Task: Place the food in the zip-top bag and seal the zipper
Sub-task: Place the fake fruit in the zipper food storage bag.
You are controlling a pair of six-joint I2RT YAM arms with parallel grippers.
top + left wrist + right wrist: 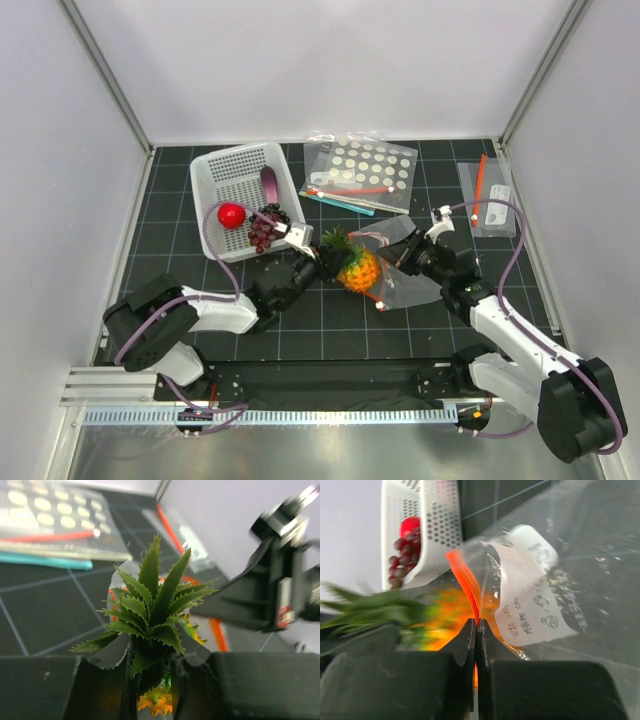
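Between white walls [300, 60] lies a black gridded mat [320, 328].

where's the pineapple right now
In the top view the pineapple is mid-table, right of the white basket, gripped by its leaves in the left end effector at the mouth of the clear bag.

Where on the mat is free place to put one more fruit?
Bare mat lies between the pineapple and the near edge, and in a strip left of the basket. Crowded middle: left claw, right claw, pineapple and held bag meet.
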